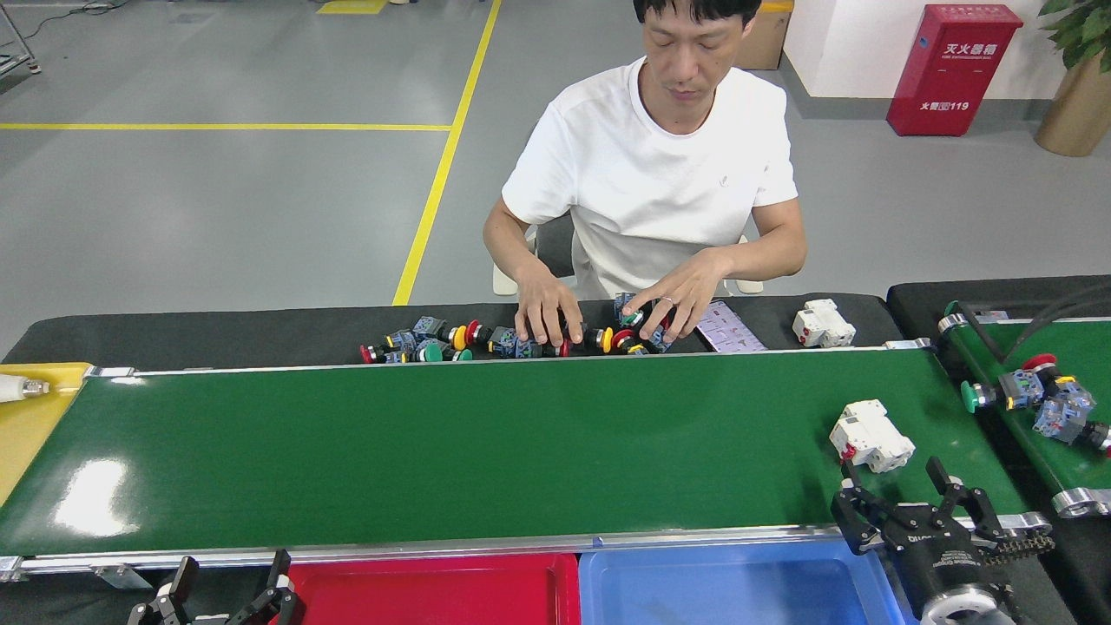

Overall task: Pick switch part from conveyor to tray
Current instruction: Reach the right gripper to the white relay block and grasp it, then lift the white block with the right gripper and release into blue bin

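While the right claw (pixel 903 499) hovers spread wide and empty at the near rail, the white switch part (pixel 870 436) lies tilted on the green conveyor (pixel 451 451) just beyond its fingertips, apart from them. It is a blocky white piece with a small red mark. Beside the red tray (pixel 434 590), the left claw (pixel 227 592) also gapes empty; the blue tray (pixel 729 586) lies right.

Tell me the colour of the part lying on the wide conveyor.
White switch part, with a small red spot; head view.
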Controlling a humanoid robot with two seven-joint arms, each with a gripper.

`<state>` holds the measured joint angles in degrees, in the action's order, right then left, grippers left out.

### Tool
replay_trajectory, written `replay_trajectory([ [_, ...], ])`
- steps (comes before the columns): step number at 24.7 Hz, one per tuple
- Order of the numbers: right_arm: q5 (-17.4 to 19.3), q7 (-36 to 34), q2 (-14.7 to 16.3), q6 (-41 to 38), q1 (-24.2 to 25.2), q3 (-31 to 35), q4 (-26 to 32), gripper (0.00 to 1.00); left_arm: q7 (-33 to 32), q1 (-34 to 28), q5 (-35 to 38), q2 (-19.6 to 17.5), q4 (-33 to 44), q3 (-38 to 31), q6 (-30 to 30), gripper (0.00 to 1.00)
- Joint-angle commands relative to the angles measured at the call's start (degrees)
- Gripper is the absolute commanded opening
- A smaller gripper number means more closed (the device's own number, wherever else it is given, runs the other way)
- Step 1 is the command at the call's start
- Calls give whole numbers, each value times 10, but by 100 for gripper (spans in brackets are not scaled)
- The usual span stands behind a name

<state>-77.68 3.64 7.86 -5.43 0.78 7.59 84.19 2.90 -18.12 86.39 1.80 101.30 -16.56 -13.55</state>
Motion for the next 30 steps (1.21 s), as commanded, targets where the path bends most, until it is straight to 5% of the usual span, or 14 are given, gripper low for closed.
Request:
replay_trajectory([
  [1,0,0,7,-5,-15,1,-4,100,4,2,0,-2,7,0,-1,100],
  [14,-4,0,0,-1,-69,-63,-57,98,4,3,1,-2,7,3,-1,100],
  [18,-2,6,7,-5,-81,-86,-68,74,4,1,2,-2,7,3,-2,100],
  [23,9,42,2,-65,-83,-84,-77,20,4,2,2,-3,7,3,-1,100],
  [26,56,42,7,-85,-85,-84,-77,12,4,1,2,-4,7,3,-2,100],
  [30,71,44,7,-108,-84,-82,-59,11,4,-4,2,-4,7,2,-1,100],
])
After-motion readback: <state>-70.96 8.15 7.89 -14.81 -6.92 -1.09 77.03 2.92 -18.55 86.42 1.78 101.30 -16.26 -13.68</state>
